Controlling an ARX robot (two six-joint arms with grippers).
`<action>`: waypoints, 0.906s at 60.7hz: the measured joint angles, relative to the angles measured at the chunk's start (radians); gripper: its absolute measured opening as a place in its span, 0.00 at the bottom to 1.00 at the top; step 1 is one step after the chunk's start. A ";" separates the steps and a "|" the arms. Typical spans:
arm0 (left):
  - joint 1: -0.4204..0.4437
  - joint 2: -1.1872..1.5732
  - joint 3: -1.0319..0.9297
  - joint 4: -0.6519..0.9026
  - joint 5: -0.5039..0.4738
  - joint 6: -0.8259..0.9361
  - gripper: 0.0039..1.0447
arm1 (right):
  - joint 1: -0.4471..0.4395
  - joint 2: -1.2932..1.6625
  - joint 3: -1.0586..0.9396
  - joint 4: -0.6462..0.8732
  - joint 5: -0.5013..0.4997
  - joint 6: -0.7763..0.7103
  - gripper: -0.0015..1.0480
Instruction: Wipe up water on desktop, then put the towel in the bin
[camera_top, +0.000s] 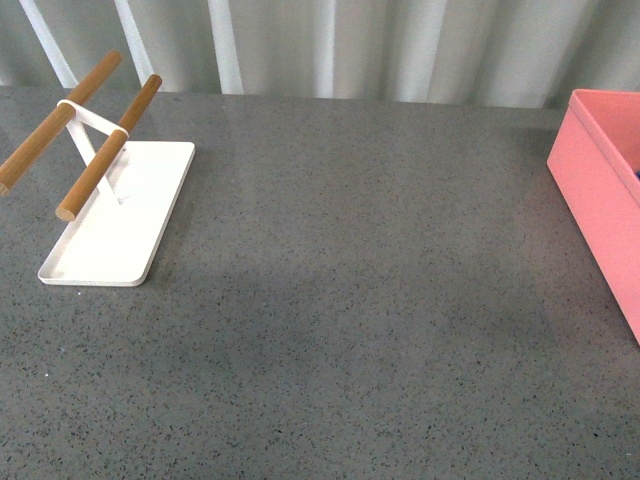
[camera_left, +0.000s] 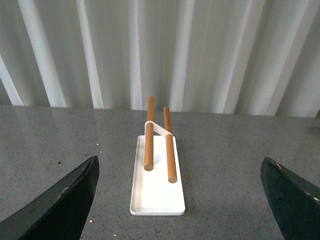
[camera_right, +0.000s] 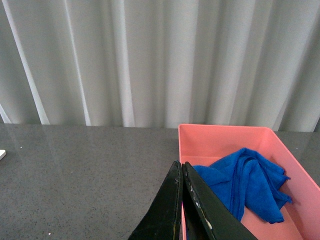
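The blue towel (camera_right: 247, 182) lies crumpled inside the salmon-pink bin (camera_right: 225, 136). In the front view the bin (camera_top: 598, 180) stands at the right edge of the speckled grey desktop (camera_top: 350, 300), and neither arm shows there. My right gripper (camera_right: 181, 167) is shut with nothing between its fingers, close to the bin's near wall and apart from the towel. My left gripper (camera_left: 179, 172) is open wide above the desktop (camera_left: 230, 175), its dark fingers (camera_left: 65, 200) at either side of the view, holding nothing. I see no water on the desktop.
A flat white tray (camera_top: 115, 225) carrying two wooden rods (camera_top: 105, 150) stands at the far left of the desktop; in the left wrist view this tray (camera_left: 156, 192) lies ahead between the open fingers. A pale pleated curtain (camera_top: 350, 45) runs behind the desktop.
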 joint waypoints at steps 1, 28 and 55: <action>0.000 0.000 0.000 0.000 0.000 0.000 0.94 | 0.000 -0.006 0.000 -0.006 0.000 0.000 0.03; 0.000 0.000 0.000 0.000 0.000 0.000 0.94 | 0.000 -0.245 0.000 -0.249 0.003 0.001 0.03; 0.000 -0.001 0.000 0.000 0.000 0.000 0.94 | 0.000 -0.248 0.000 -0.254 0.003 0.001 0.36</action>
